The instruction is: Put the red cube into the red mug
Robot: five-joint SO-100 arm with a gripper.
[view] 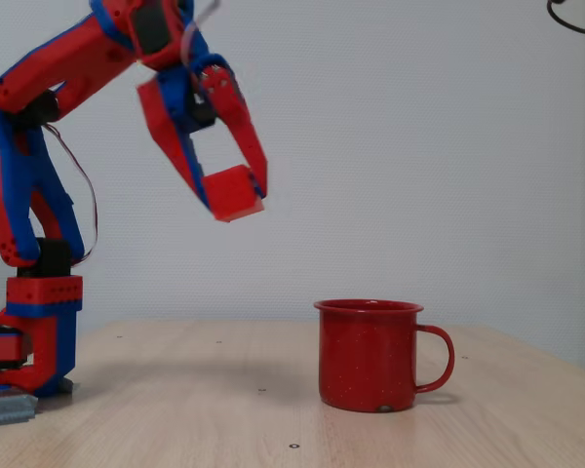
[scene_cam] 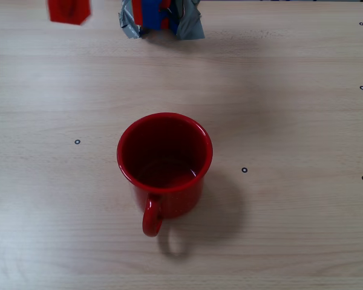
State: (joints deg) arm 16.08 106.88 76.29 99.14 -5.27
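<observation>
The red cube (view: 234,192) hangs high in the air, well above the table and left of the red mug (view: 369,356) in a fixed view. My red-and-blue gripper (view: 232,198) is shut on the cube, fingers pointing down and to the right. The mug stands upright on the wood table, empty, red inside, its handle to the right there. From overhead the mug (scene_cam: 164,163) sits mid-table with its handle toward the near edge. A red block at the top left edge, cut off by the frame, looks like the cube (scene_cam: 68,11).
The arm's base (view: 34,336) stands at the table's left end on grey tape; overhead it shows at the top edge (scene_cam: 162,18). Small black ring marks (scene_cam: 244,170) dot the light wood tabletop (scene_cam: 290,121). A white wall is behind.
</observation>
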